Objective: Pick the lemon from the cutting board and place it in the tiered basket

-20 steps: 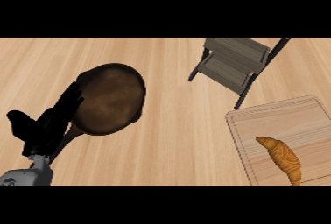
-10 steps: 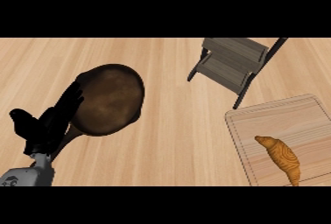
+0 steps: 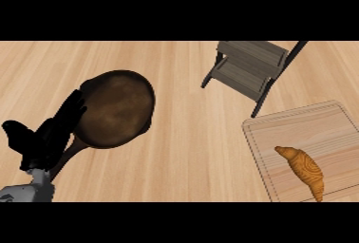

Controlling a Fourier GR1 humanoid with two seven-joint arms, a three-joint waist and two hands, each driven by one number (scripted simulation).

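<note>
A light wooden cutting board [image 3: 301, 128] lies at the right edge. On it I see a golden-brown croissant [image 3: 303, 171]; no lemon shows anywhere. The tiered basket [image 3: 249, 71], grey-brown slatted shelves on a dark frame, stands at the upper right, just beyond the board's far corner. My left hand [image 3: 45, 142] rests open at the lower left, fingers pointing up, far from both the board and the basket. My right hand is out of view.
A dark brown round pan [image 3: 116, 108] sits on the wooden counter [image 3: 189, 156] at the left. Its handle runs down behind my left hand's fingers. Bare counter lies between the pan and the cutting board.
The board, basket and pan have drifted slightly left in the view. My left hand stays where it was, still open.
</note>
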